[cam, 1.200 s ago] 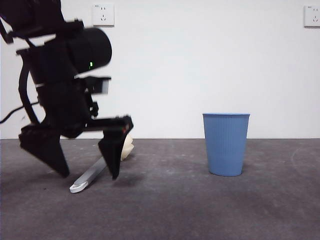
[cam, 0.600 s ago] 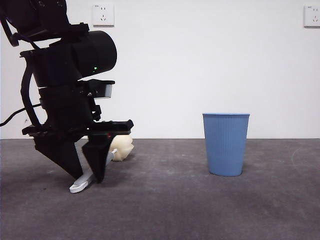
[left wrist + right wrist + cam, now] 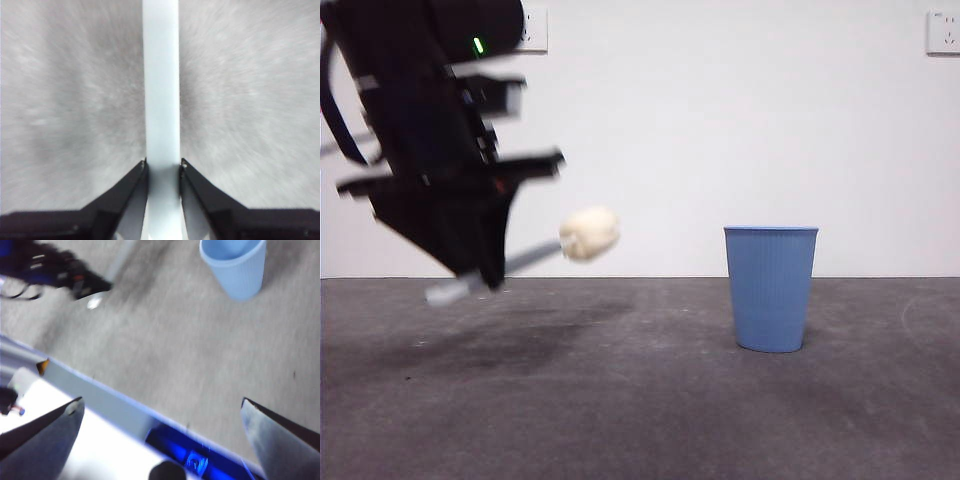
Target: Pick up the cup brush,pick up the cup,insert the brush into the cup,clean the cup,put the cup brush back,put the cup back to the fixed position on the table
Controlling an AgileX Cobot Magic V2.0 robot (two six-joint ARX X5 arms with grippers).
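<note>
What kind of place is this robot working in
Probably a lab or test room: a bare white wall with power sockets, a plain grey table, and only a blue cup and cup brush as props.

Light is even and soft in the front view, the white wall bright without glare; the left gripper and the cup brush smear with motion blur, while the cup stands sharp with a faint shadow at its base; a broad, dim shadow lies on the table beneath the arm; the left wrist view is streaked, the table washed pale; the right wrist view is soft throughout, its right gripper blurred, with blue glare near it.
</note>
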